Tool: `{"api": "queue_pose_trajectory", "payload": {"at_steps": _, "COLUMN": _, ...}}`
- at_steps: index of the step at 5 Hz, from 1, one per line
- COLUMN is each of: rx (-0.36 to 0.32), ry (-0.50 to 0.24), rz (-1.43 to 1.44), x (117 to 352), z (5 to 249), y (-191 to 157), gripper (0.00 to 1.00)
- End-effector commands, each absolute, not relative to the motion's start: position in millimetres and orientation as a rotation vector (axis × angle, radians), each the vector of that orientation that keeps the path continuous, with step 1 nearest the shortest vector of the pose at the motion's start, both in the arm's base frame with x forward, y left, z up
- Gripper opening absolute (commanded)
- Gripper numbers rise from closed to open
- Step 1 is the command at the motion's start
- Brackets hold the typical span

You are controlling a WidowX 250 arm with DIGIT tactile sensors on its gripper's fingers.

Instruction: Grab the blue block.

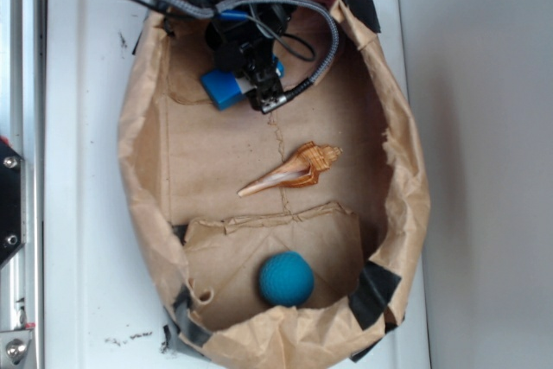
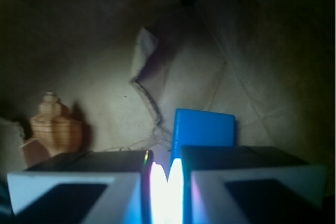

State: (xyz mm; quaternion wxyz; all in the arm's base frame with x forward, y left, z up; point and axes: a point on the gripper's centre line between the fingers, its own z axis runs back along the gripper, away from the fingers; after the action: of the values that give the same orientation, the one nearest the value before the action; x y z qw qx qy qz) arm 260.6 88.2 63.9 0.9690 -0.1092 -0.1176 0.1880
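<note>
Plainly, the block (image 1: 223, 86) lay in the upper middle of the exterior frame, on the floor of a brown paper bag (image 1: 143, 170), partly hidden under the end effector (image 1: 263, 92). In the wrist view the block (image 2: 203, 127) sat in the lower centre, just beyond the fingers (image 2: 262, 174). It looked like a stiff, smooth slab, probably light, likely plastic or wood, and a little slippery against hard pads; nothing suggested it was fragile. Its long axis seemed to run across the exterior frame, tilted slightly up to the right, with its rounded corners showing at the far end in the wrist view. A pinch across the short width, on the flat parallel sides, seemed the surest hold. The fingers stood close together with a bright narrow gap between them; whether they already pinched the block I could not tell. A shell (image 1: 294, 170) lay mid-frame, and a ball (image 1: 286, 279) sat well apart at the bottom.
</note>
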Motion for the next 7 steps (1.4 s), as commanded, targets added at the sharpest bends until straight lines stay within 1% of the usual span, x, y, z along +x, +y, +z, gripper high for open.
{"api": "queue_pose_trajectory", "payload": {"at_steps": 1, "rx": -0.262, "ry": -0.304, "rz": 0.319, "x": 253.8, "z": 110.1, "y": 85.0, "gripper": 0.75}}
{"api": "queue_pose_trajectory", "payload": {"at_steps": 2, "rx": -0.276, "ry": -0.3, "rz": 0.305, "x": 255.8, "z": 102.1, "y": 93.0, "gripper": 1.0}}
{"api": "queue_pose_trajectory", "payload": {"at_steps": 3, "rx": -0.287, "ry": -0.264, "rz": 0.264, "x": 260.1, "z": 79.9, "y": 108.3, "gripper": 1.0}}
{"api": "queue_pose_trajectory", "payload": {"at_steps": 4, "rx": -0.218, "ry": -0.177, "rz": 0.311, "x": 269.4, "z": 61.8, "y": 119.5, "gripper": 1.0}}
{"api": "queue_pose_trajectory", "payload": {"at_steps": 6, "rx": -0.176, "ry": -0.164, "rz": 0.283, "x": 271.7, "z": 43.0, "y": 131.3, "gripper": 1.0}}
{"api": "queue_pose_trajectory", "payload": {"at_steps": 7, "rx": -0.17, "ry": -0.181, "rz": 0.289, "x": 275.1, "z": 44.0, "y": 129.7, "gripper": 0.94}}
